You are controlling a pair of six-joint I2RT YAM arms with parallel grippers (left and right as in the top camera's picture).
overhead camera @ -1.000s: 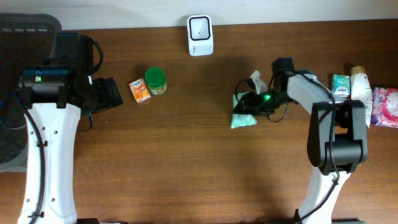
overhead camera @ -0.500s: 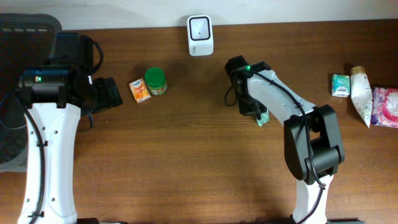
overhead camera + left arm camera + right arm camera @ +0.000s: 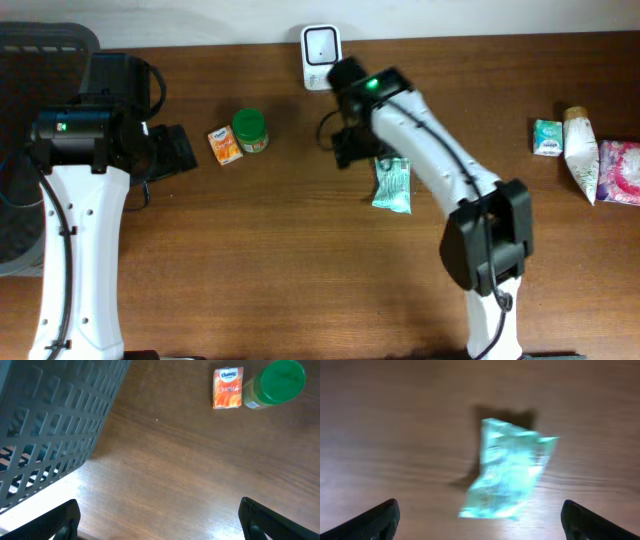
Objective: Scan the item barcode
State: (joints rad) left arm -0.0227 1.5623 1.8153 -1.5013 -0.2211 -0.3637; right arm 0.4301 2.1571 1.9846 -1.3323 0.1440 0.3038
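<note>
– Overhead view, entry one: green packet. Location?
– Flat on the tabletop, below and to the right of the scanner, well apart from it. Half a second ago it hung from the right gripper; now nothing touches it.
– Entry two: right fingers?
– Spread wide in the right wrist view, with the packet lying loose beyond them. The arm has swung on towards the scanner without it.
– Entry three: left gripper?
– Fingers spread, holding nothing, beside the basket. Orange carton and green-lidded jar lie ahead, untouched.
– Status of the scan?
– Judged not done. The packet appears to have been dropped, and no barcode faces the scanner. A fresh pick-up looks necessary before presenting it.
</note>
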